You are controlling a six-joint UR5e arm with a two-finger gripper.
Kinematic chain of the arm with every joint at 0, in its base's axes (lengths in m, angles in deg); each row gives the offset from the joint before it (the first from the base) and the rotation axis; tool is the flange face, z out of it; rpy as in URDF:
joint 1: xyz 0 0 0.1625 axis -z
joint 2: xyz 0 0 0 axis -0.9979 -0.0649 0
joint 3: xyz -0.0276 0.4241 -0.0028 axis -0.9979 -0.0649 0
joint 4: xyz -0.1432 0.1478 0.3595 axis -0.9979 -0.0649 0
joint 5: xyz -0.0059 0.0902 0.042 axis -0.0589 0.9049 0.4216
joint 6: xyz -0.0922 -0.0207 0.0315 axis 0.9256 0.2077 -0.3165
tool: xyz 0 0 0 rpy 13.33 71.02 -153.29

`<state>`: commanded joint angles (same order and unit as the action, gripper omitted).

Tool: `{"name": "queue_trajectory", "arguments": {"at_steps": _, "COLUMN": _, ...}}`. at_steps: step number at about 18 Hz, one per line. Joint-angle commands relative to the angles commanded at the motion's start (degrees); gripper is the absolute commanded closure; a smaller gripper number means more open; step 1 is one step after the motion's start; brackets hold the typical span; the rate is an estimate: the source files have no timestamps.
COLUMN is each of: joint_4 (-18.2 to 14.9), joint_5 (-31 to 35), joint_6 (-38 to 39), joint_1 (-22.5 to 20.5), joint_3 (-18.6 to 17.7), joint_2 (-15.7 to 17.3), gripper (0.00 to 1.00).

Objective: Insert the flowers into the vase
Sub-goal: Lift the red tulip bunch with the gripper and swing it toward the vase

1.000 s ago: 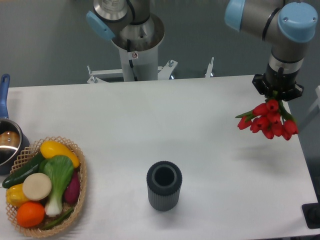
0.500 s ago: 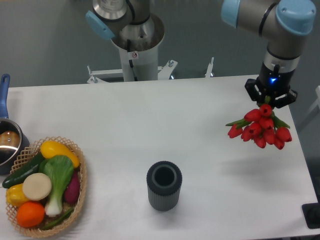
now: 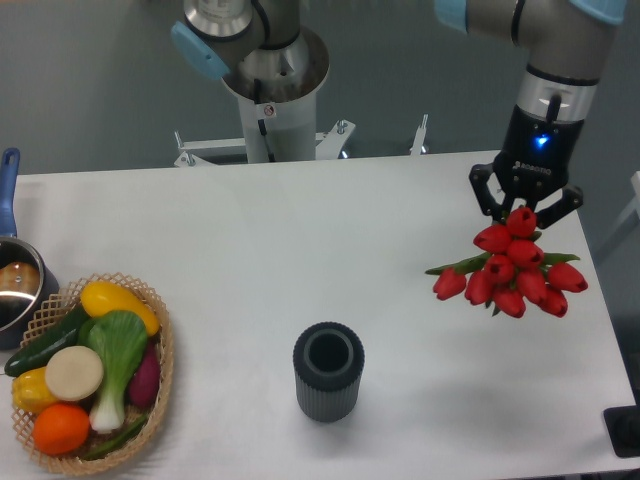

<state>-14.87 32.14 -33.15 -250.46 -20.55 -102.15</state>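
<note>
A bunch of red tulip flowers with green leaves hangs in the air above the right side of the table. My gripper is shut on the top of the bunch, pointing down, only its fingertips hidden by the buds. The vase, a dark grey ribbed cylinder with an open round mouth, stands upright near the table's front edge at the centre. The flowers are well to the right of the vase and farther back, not touching it.
A wicker basket of toy vegetables sits at the front left. A steel pot with a blue handle is at the left edge. The arm's base column stands behind the table.
My gripper has carried the flowers leftward and slightly toward the front, and has risen a little. The vase, basket and pot have not moved.
</note>
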Motion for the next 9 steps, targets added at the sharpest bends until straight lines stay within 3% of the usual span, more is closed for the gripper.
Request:
{"name": "queue_trajectory", "arguments": {"at_steps": 7, "joint_4": 0.26, "joint_5": -15.64, "joint_6": 2.82, "joint_1": -0.27, "joint_3": -0.17, "joint_2": -0.09, "gripper": 1.00}}
{"name": "queue_trajectory", "arguments": {"at_steps": 9, "joint_4": 3.41, "joint_5": -16.36, "joint_6": 3.25, "joint_1": 0.26, "joint_3": -0.88, "joint_2": 0.00, "gripper": 0.99}}
